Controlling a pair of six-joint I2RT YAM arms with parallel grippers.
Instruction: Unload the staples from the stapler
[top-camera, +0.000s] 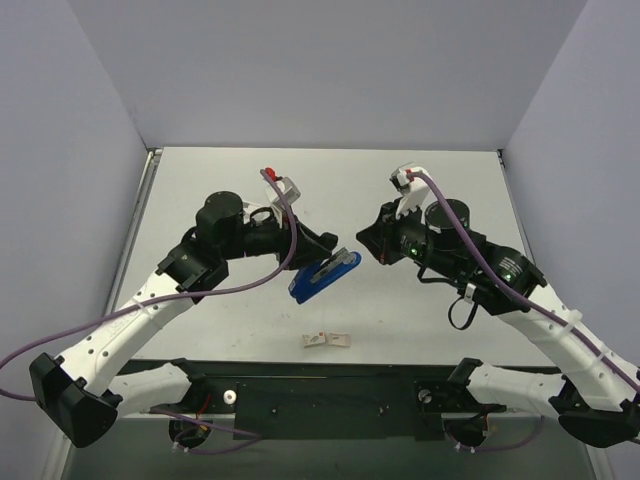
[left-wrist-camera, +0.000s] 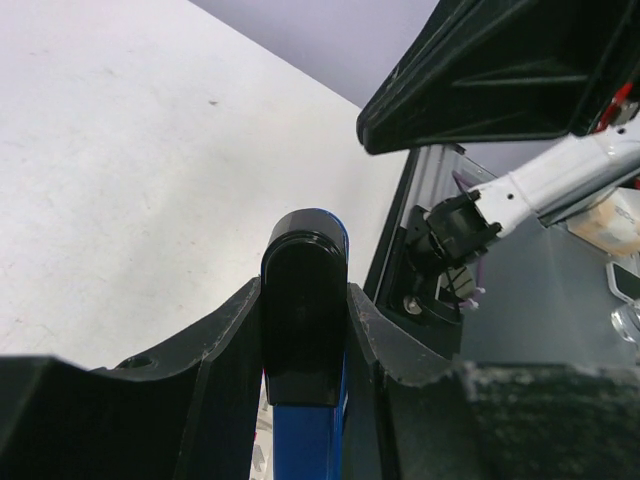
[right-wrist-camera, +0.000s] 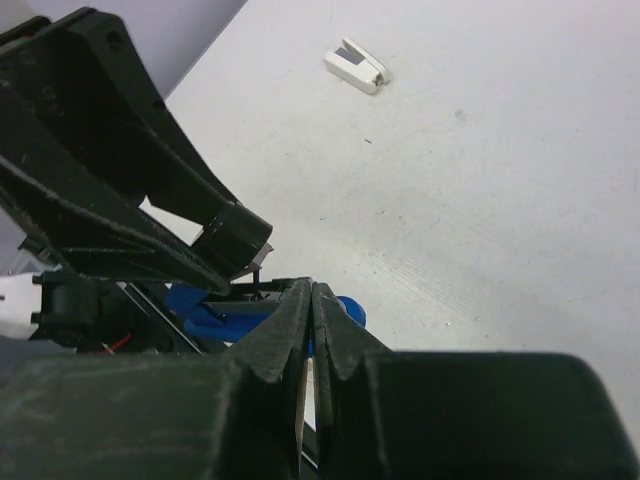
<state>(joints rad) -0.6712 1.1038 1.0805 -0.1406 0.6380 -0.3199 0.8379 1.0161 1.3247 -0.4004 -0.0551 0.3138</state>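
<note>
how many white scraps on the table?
2. Left scrap and right scrap lie side by side on the table near its front edge, in front of the blue stapler. Others may hide under the arms.

The setting reads as a robotics lab test cell, not a home or an office. A bare white surface (top-camera: 330, 190) lies below the jaws, boxed in beyond them and on both sides by plain pale wall panels (top-camera: 320, 70). At the front edge of the surface, the left arm (top-camera: 130, 320) and right arm (top-camera: 560, 335) are bolted to a black base plate (top-camera: 330, 395). Purple cables (top-camera: 215, 291) trail along the arms, and an aluminium rail (top-camera: 143, 195) edges the surface.
</note>
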